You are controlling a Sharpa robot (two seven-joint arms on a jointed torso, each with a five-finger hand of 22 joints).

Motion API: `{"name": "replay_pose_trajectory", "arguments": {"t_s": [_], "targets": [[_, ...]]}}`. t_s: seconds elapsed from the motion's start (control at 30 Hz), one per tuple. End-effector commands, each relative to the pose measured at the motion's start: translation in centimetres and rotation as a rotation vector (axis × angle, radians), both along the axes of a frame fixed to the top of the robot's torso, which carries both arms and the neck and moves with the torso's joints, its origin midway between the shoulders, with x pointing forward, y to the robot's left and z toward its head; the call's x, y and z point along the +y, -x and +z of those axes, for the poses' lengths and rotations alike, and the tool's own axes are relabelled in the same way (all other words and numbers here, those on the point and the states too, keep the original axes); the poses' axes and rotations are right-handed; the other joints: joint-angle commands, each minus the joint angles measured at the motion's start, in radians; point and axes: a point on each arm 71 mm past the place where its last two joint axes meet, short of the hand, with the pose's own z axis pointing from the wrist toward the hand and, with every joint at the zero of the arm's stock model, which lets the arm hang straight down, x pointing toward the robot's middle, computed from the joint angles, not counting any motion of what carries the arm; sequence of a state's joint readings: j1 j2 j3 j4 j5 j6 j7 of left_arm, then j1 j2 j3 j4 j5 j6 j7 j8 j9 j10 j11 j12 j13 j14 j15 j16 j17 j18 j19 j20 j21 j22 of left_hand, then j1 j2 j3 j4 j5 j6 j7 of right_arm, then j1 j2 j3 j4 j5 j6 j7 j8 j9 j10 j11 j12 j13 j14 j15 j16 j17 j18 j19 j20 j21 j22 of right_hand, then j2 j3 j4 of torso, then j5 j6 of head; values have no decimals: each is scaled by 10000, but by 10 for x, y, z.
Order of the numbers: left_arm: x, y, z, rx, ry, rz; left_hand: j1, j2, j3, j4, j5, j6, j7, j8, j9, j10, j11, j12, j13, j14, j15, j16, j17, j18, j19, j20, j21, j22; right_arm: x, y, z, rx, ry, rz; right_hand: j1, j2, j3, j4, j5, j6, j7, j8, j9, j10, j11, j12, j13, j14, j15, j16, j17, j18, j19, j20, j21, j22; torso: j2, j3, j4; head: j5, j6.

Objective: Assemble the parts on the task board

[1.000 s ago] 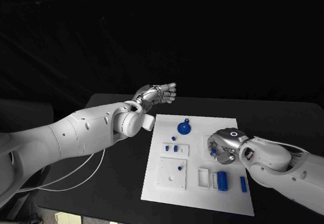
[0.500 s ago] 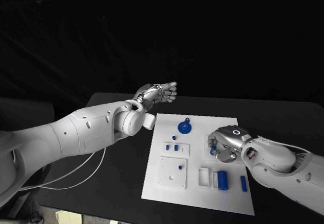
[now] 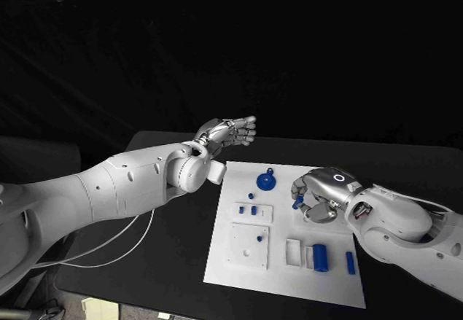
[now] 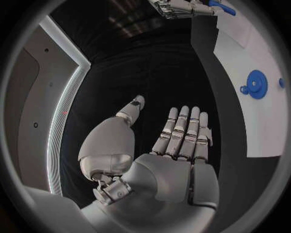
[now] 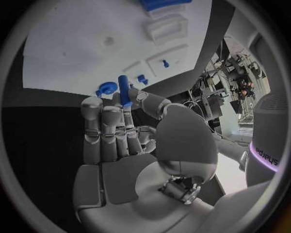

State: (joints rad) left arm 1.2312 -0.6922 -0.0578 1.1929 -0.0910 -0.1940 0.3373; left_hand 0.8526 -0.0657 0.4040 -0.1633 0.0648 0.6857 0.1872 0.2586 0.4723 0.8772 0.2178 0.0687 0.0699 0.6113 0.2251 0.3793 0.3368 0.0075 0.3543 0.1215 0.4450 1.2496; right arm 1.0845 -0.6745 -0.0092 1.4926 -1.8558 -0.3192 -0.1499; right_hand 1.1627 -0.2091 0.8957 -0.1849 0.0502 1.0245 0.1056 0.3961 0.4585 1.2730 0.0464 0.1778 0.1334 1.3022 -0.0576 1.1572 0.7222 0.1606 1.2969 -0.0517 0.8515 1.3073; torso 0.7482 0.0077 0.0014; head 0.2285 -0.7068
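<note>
Blue peg (image 5: 124, 90) pinched in right hand (image 3: 320, 195).

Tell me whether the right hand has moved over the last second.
Yes. The right hand has lifted off the task board and shifted toward the blue gear, pinching a small blue peg.

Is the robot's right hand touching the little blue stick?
Touching. The right wrist view shows the right hand pinching the blue stick between its fingertips, above the task board.
</note>
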Motion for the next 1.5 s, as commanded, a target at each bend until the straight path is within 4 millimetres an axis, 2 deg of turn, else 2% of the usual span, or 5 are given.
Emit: {"name": "replay_pose_trajectory", "arguments": {"t_s": [0.03, 0.37, 0.53, 1.07, 1.5], "targets": [[-2, 0, 2, -119, 130, -97, 43, 67, 7, -10, -46, -48, 371, 38, 10, 53, -2, 10, 3, 61, -13, 25, 10, 123, 51, 12, -40, 11, 15, 6, 2, 258, -416, 296, 15, 39, 84, 2, -15, 91, -1, 32, 19, 393, -38, 54, 9, -22, -124, 64, 16, 1012, 31, -66, 33, 209, 2, 14, -8, 4, 20], [-5, -2, 2, -145, 128, -89, 45, 72, 7, -11, -46, -53, 367, 38, 9, 55, -7, 8, 3, 62, -16, 26, 11, 125, 57, 11, -49, 10, 77, 40, -14, 263, -347, 1901, 24, 45, 95, -1, -14, 86, -2, 28, 25, 387, -40, 47, 12, -25, -126, 62, 13, 1012, 28, -71, 38, 207, -3, 17, 13, 152, -36], [-7, -3, 1, -148, 143, -119, 47, 74, 7, -13, -46, -53, 364, 38, 9, 57, -11, 8, 3, 64, -17, 26, 13, 126, 60, 10, -53, 9, 93, 51, -26, 450, -204, 2310, 31, 48, 101, -5, -14, 86, -3, 28, 29, 388, -41, 46, 15, -26, -127, 61, 12, 1012, 28, -74, 41, 207, 6, 1, 25, 360, -58], [-11, -4, 1, -125, 166, -182, 47, 81, 6, -14, -47, -62, 356, 36, 6, 60, -22, 6, 2, 63, -24, 26, 15, 129, 73, 7, -67, 6, 109, 64, -60, 1029, 227, 2458, 37, 69, 111, -20, -15, 79, -2, 24, 40, 386, -41, 39, 22, -29, -128, 60, 7, 1012, 36, -84, 61, 210, 7, 4, 23, 840, -227], [-11, -3, 1, -119, 173, -204, 34, 81, -1, -7, -49, -79, 364, 29, 2, 63, -28, 4, 1, 61, -28, 24, 17, 131, 88, 4, -80, 2, 112, 69, -68, 1079, 475, 2592, 30, 76, 108, -43, -15, 74, 0, 20, 51, 384, -40, 32, 30, -31, -127, 58, 1, 1012, 49, -97, 98, 222, 3, 14, 13, 880, -337]]}}
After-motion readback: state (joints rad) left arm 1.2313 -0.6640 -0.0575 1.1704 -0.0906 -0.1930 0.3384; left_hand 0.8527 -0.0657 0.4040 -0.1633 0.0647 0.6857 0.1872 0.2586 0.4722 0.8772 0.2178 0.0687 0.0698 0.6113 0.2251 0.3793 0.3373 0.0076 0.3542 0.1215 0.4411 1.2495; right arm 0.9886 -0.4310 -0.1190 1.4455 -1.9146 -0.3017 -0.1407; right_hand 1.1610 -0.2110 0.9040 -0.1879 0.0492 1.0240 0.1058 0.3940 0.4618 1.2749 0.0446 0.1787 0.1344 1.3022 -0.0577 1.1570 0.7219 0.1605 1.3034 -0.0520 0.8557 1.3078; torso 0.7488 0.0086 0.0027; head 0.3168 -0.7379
